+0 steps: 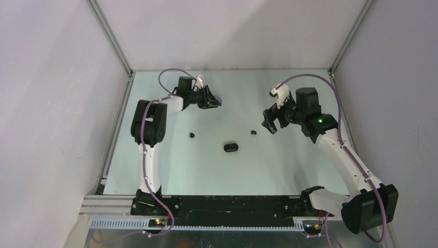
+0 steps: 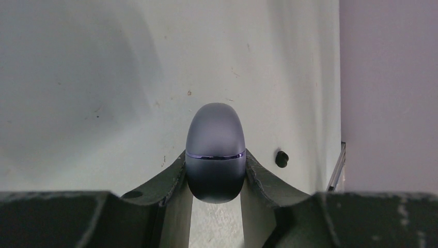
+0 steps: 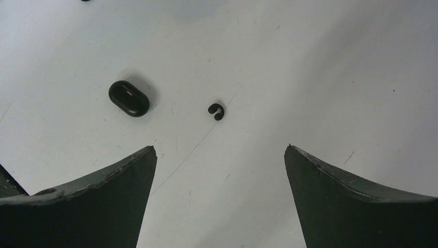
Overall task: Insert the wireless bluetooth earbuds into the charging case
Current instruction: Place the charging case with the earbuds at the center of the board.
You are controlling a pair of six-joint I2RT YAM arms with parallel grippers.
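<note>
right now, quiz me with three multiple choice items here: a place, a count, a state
1. Where is the black case? A on the table B held aloft C on an arm
2. How many black earbuds lie loose, top view? A one B two C four
3. The right end effector is A open B shut on an earbud C shut on a case
A: it lies free on the table. B: one left of the case, one right. A: jaws wide apart, nothing between.

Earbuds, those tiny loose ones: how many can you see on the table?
2. One black earbud lies left of the black case; the other earbud lies right of it. More may be hidden.
</note>
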